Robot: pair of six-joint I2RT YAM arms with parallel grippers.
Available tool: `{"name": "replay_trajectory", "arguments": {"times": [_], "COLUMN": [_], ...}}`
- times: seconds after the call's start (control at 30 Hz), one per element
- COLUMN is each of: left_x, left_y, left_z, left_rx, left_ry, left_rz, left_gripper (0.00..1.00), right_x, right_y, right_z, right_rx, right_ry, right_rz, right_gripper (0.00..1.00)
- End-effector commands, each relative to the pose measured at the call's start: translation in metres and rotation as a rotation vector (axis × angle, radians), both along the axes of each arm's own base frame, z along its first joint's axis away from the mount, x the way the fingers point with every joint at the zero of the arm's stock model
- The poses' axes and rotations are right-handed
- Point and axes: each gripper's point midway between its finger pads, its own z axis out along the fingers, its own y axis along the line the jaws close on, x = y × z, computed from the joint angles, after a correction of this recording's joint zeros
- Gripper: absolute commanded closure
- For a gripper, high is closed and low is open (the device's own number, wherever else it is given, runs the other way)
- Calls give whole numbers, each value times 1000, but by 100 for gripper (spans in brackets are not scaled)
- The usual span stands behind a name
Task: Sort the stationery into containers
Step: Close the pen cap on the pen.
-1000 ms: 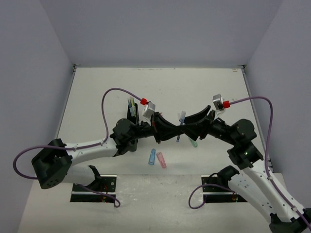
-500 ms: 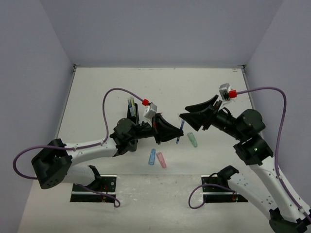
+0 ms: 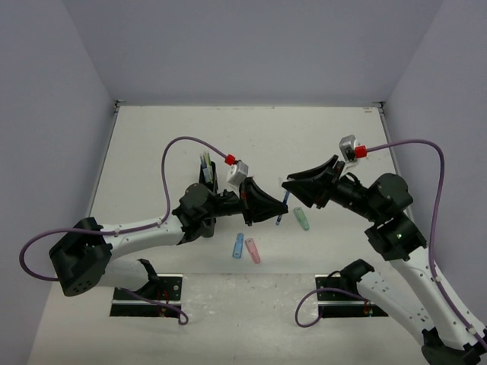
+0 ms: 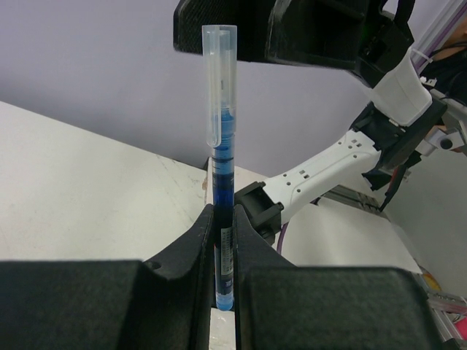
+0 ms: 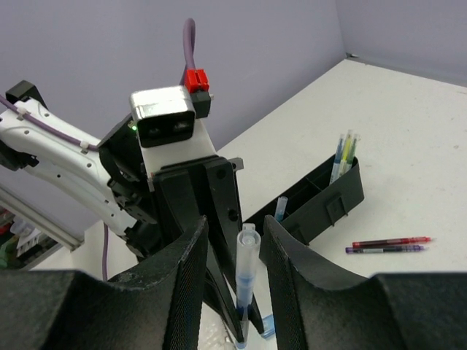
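My left gripper (image 3: 274, 207) is shut on a blue pen (image 3: 283, 202) with a clear cap. In the left wrist view the pen (image 4: 221, 124) stands upright out of the closed jaws (image 4: 223, 219). My right gripper (image 3: 290, 185) is open just right of the pen's cap end. In the right wrist view the pen (image 5: 247, 277) stands between the spread fingers (image 5: 235, 222) with a gap on each side. The black organiser (image 3: 208, 182) holds yellow-green and blue pens (image 3: 205, 160); it also shows in the right wrist view (image 5: 325, 200).
A green piece (image 3: 302, 219), a blue piece (image 3: 238, 245) and a pink piece (image 3: 253, 250) lie on the white table in front of the grippers. A red pen and a purple pen (image 5: 387, 244) lie beside the organiser. Walls enclose the table on three sides.
The right gripper let go of the pen and drew back to the right, then eased a little closer again. The left gripper kept hold of the blue pen.
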Motion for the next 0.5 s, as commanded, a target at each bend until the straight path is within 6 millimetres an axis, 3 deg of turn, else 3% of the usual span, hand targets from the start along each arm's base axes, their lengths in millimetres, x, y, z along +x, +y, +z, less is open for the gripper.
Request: {"name": "replay_trajectory", "arguments": {"times": [0.0,0.13,0.23,0.47], "left_x": [-2,-1,-1,-1], "left_y": [2,2,1,1], "left_z": [34,36,35,34], "left_rx": [-67,-67,-64,-60], "left_ry": [-77,-79,-78,-79], "left_rz": [1,1,2,1], "left_gripper": [100,100,100,100], "right_x": [-3,-3,-4,-5], "right_y": [4,6,7,7], "right_z": [-10,-16,-16,-16], "right_rx": [-3,-2,-2,-4], "right_ry": [2,9,5,3], "right_rz": [35,44,51,54], "right_gripper": [62,67,92,100]}}
